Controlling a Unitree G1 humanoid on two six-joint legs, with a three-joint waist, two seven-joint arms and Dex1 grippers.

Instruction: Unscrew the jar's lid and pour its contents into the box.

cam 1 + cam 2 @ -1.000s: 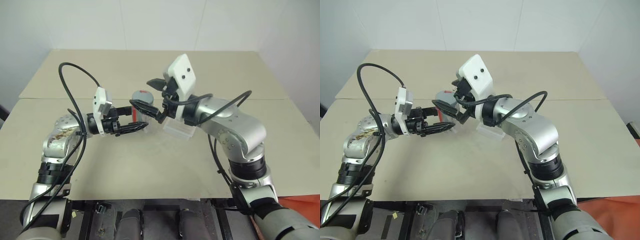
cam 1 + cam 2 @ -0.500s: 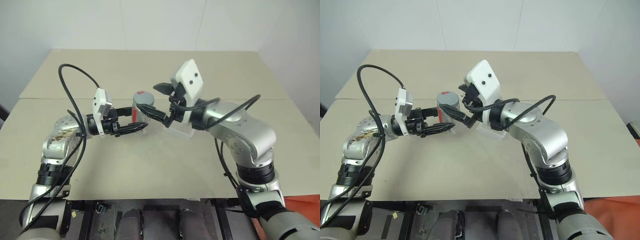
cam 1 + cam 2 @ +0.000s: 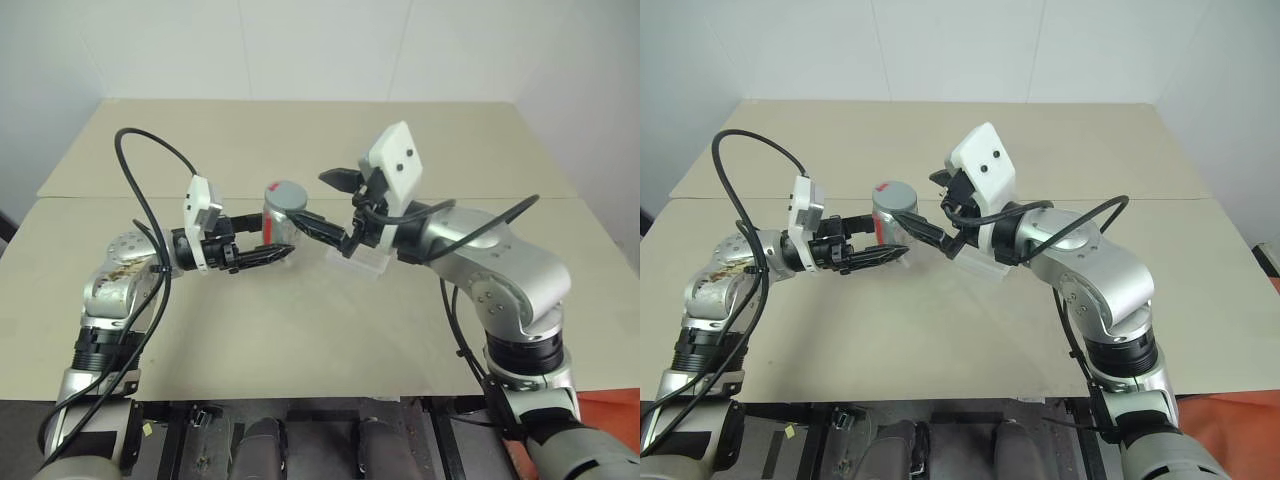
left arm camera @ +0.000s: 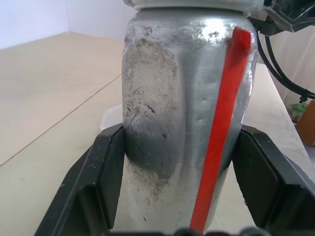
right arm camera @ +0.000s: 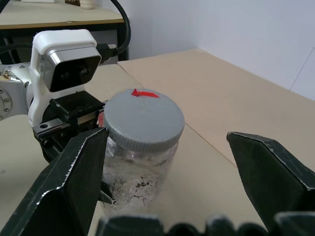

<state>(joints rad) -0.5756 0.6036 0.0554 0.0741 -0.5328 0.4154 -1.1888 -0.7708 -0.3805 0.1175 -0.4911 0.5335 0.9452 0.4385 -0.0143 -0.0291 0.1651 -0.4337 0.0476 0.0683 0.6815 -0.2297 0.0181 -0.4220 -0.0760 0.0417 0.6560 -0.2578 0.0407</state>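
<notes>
While the left gripper (image 3: pixel 262 256) jaws pinch the jar (image 3: pixel 280 214) above the surface (image 3: pixel 300 320), the right gripper (image 3: pixel 325 200) jaws spread beside the lid (image 5: pixel 143 119); an off-centre closure could knock the jar askew or slip off the lid.

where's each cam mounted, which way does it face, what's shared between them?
Head stereo pair: looks forward and down at the table; both arms show.
Left wrist: along the left gripper, shut on the jar.
Right wrist: along the open right gripper, facing the lid.
Shared: the jar.
</notes>
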